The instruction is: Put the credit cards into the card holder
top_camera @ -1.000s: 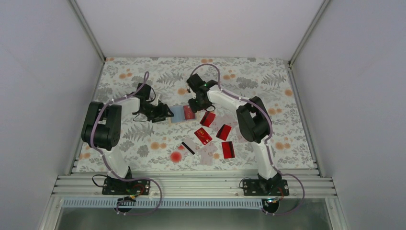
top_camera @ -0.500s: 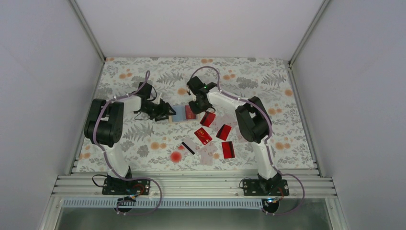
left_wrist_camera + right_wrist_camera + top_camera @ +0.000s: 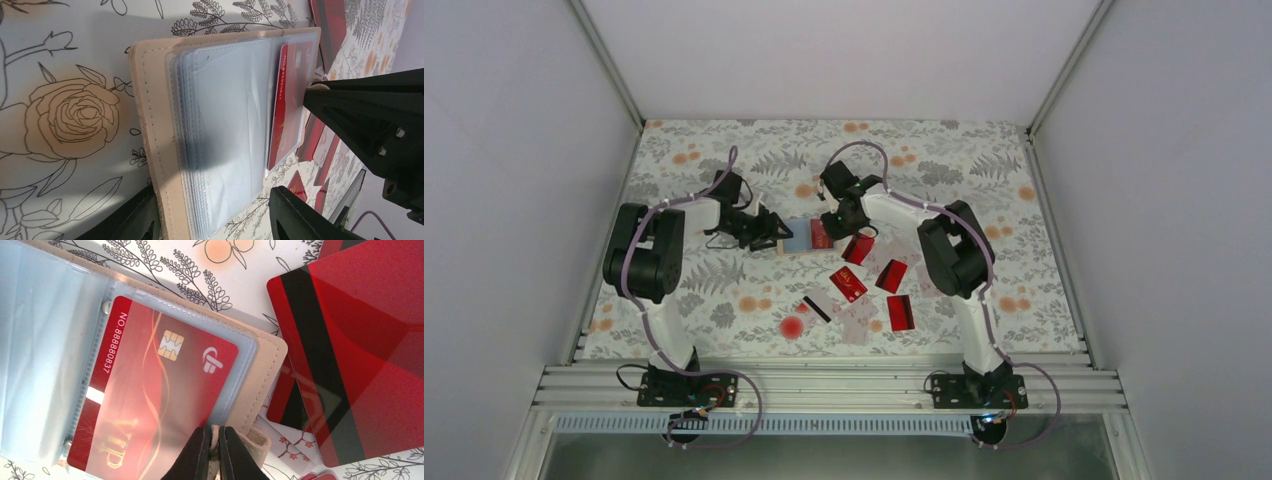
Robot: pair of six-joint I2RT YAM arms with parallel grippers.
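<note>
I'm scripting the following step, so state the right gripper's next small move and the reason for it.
Probably keep the right gripper shut on the tan tab at the edge of the card holder, and lift that side to fold it: the VIP card already looks seated inside a clear sleeve.

The tan card holder [image 3: 796,240] lies open mid-table with its clear bluish sleeves facing up, and a red chip card [image 3: 150,410] sits in the right-hand sleeve. Just right and nearer lie the loose cards [image 3: 891,276], mostly red, some pale and overlapping, and a white black-striped card [image 3: 817,308].
</note>
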